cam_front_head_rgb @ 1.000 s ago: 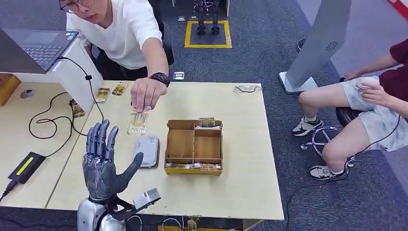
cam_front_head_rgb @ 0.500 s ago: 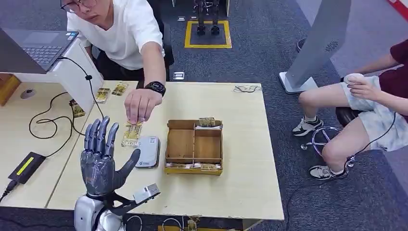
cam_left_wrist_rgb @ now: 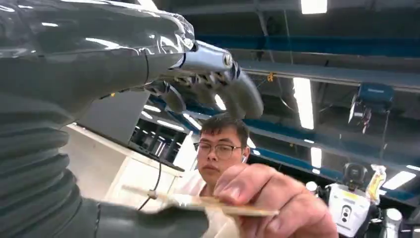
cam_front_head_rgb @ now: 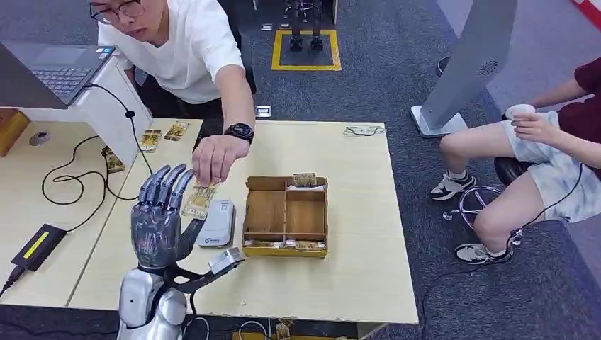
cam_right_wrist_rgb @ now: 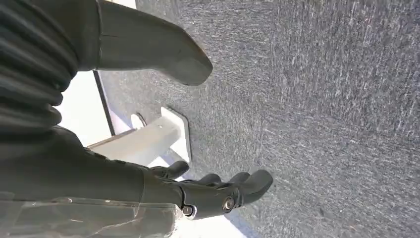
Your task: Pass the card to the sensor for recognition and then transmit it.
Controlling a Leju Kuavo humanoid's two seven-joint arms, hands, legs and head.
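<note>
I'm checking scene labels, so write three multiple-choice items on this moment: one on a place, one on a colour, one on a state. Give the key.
1. Where does the grey card reader lie?
A. Inside the wooden tray
B. On the table, beside the wooden tray
C. On the laptop

2. What colour is the shirt of the person holding the card?
A. White
B. Green
C. Black

3. How is the robot's left hand?
A. Gripping the card
B. Clenched in a fist
C. Raised, fingers apart, holding nothing

Key: 1 B, the reader sits left of the tray; 2 A, the shirt is white; 3 C, the person's hand pinches the card.
</note>
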